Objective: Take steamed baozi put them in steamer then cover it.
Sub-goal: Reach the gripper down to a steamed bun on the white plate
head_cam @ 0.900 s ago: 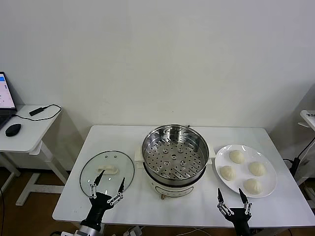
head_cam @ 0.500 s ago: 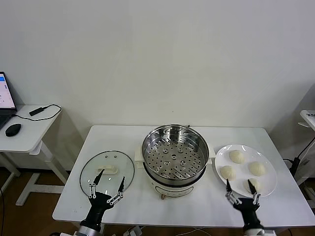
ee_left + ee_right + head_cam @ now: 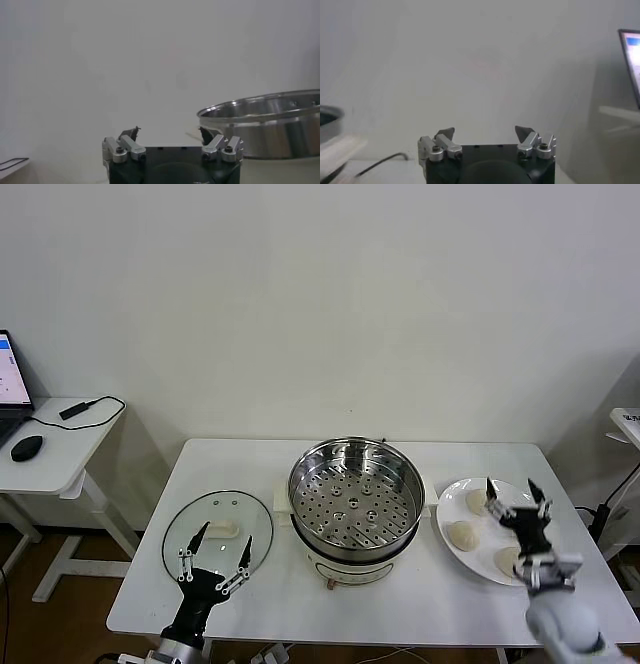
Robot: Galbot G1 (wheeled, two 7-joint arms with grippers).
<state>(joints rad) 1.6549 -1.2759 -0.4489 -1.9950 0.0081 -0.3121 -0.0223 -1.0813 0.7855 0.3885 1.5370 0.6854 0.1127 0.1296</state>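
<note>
I see my right gripper [image 3: 516,494] spread wide above the flat white round plate [image 3: 452,506], over the small cream-white domed buns [image 3: 461,535]. The shiny round steel steamer pot [image 3: 356,494] stands beside it. My left gripper [image 3: 218,544], open, hovers over the clear glass lid [image 3: 230,514].

Both end effectors, left [image 3: 217,546] and right [image 3: 517,494], seemingly spread wide.
</note>
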